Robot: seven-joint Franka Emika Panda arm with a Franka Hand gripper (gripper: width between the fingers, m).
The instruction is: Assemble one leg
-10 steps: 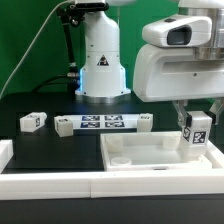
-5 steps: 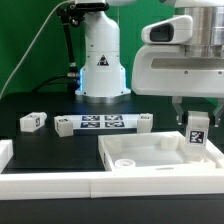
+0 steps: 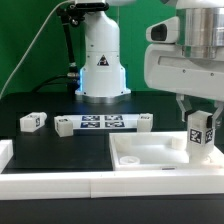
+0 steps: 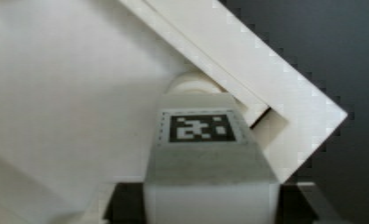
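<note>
1. The gripper (image 3: 199, 118) is holding the leg (image 3: 200, 137) tight, pinching it from both sides.
2. The leg is standing upright over the white panel (image 3: 140, 158), at the exterior view's right side.

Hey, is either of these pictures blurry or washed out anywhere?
Wrist view: soft all over; the tag on the leg is fuzzy, and the panel glares to flat white. Exterior view: sharper, white parts bright against the dark table.

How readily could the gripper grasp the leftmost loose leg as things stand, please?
Probably not yet: the gripper is shut on the carried leg at the panel; the leftmost leg itself lies uncovered.
</note>
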